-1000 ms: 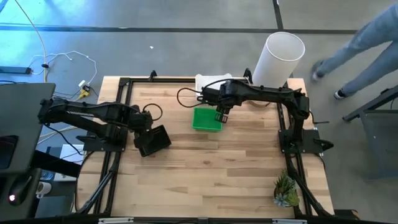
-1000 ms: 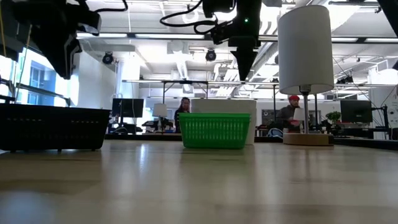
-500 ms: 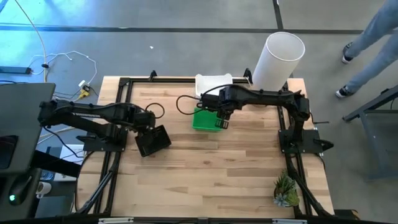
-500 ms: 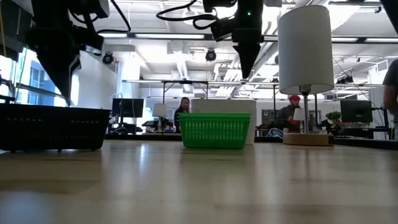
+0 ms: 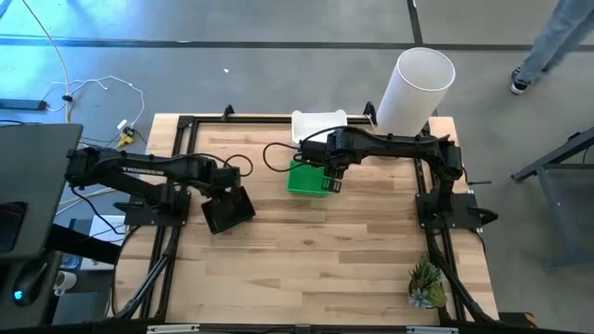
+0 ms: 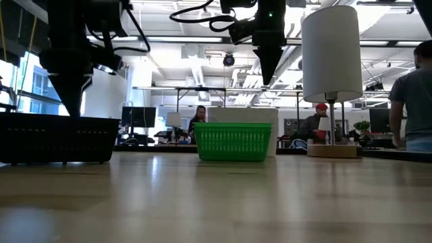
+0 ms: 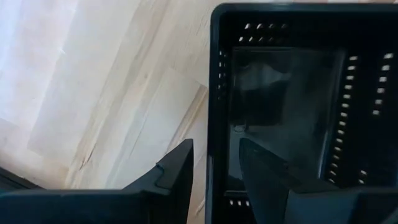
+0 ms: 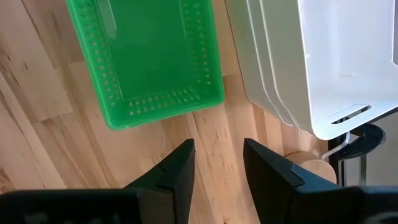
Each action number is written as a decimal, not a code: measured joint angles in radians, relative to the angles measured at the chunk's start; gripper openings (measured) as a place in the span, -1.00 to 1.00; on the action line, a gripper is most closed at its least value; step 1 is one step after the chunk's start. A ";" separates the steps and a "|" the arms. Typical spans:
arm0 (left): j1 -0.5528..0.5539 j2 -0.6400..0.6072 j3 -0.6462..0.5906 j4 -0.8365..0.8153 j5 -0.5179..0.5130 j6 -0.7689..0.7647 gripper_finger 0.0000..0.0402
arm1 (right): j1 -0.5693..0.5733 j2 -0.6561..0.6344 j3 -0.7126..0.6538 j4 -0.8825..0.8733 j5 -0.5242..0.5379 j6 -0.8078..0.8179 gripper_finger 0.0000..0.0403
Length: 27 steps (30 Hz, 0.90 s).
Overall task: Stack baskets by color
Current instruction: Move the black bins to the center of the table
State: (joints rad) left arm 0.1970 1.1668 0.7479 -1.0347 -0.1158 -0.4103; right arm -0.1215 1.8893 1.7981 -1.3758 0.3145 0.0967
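A wooden bench (image 5: 316, 250) under bright office lights, people at desks well behind it, and the sorting looks nearly wrapped up. The baskets sit in colour groups: the black baskets (image 5: 228, 210) near the left edge, the green baskets (image 5: 304, 180) in the middle, the white baskets (image 5: 318, 122) just behind the green at the far edge, beside the tall white cylinder (image 5: 414, 89). How many trays sit in each pile, hard to say from here.

The left hand (image 7: 216, 168) hangs over the black pile, fingers parted and straddling its near wall, gripping nothing yet; that looks like lining up for a grasp or a nudge to square the stack. The right hand (image 8: 217, 163) hovers above the green basket's edge, fingers apart and empty, with bare wood between them.
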 joint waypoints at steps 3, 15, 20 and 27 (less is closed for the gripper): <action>0.000 0.035 0.000 0.002 -0.011 -0.003 -0.42 | 0.000 0.000 0.000 0.000 0.000 -0.008 -0.39; -0.001 0.163 0.001 0.110 0.036 0.026 -0.45 | 0.000 0.000 0.000 -0.009 0.011 -0.008 -0.39; -0.002 0.185 0.001 0.153 0.074 0.047 -0.64 | 0.000 0.000 0.000 -0.047 0.011 0.009 -0.39; -0.002 0.187 0.001 0.254 0.090 0.066 -0.94 | 0.000 0.000 0.000 -0.083 0.011 0.019 -0.39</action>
State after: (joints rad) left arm 0.1947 1.3533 0.7490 -0.7807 -0.0262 -0.3446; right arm -0.1215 1.8896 1.7981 -1.4589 0.3260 0.1154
